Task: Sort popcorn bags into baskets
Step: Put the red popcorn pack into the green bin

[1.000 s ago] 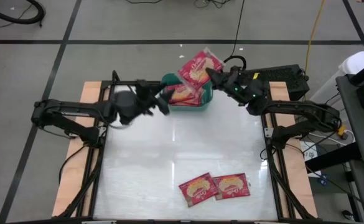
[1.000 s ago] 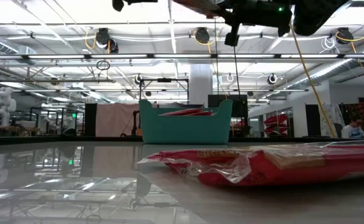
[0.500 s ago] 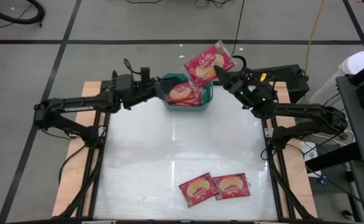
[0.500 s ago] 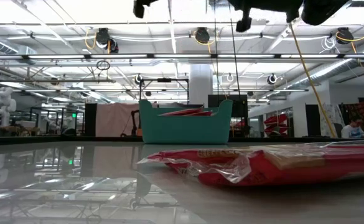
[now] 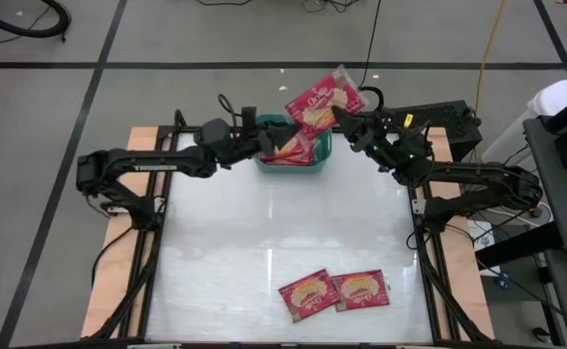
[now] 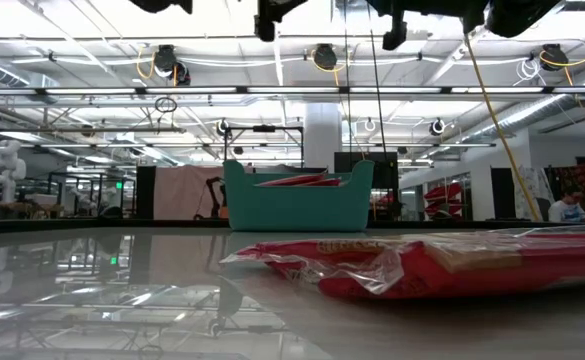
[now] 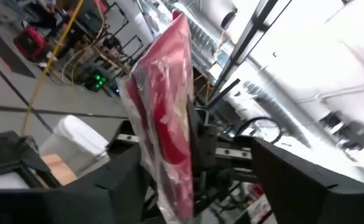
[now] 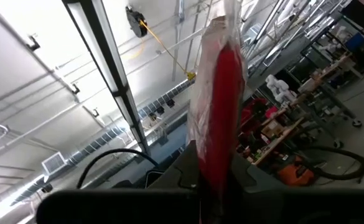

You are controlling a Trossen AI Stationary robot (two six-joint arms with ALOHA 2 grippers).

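My right gripper [image 5: 344, 118] is shut on a red popcorn bag [image 5: 323, 99] and holds it in the air over the far right corner of the teal basket [image 5: 314, 167]. The basket stands at the table's far edge with red bags [image 5: 289, 147] inside it. My left gripper [image 5: 266, 143] hovers open above the basket's left side, tipped upward toward the held bag [image 7: 164, 118]; its fingers stand on either side of that bag. Two more popcorn bags [image 5: 307, 295] [image 5: 362, 289] lie flat near the table's front edge. My right gripper pinches the bag's lower end [image 8: 216, 177] between its two fingers. The fingers come from the table's right, slanting upward. The bag stands up above the fingers, edge-on in the right wrist view, lifted clear of the basket and the table.
Wooden side rails [image 5: 116, 291] and arm mounts flank the white table. The table's middle [image 5: 283, 223] lies between the basket and the two front bags. In the low view the nearest bag [image 6: 442, 265] fills the foreground before the basket [image 6: 298, 200].
My left gripper has swung toward the table's right, over the basket's left side, rolling and tipping upward toward the held bag. My right gripper has rolled, and the bag has turned with it and risen slightly toward the far right.
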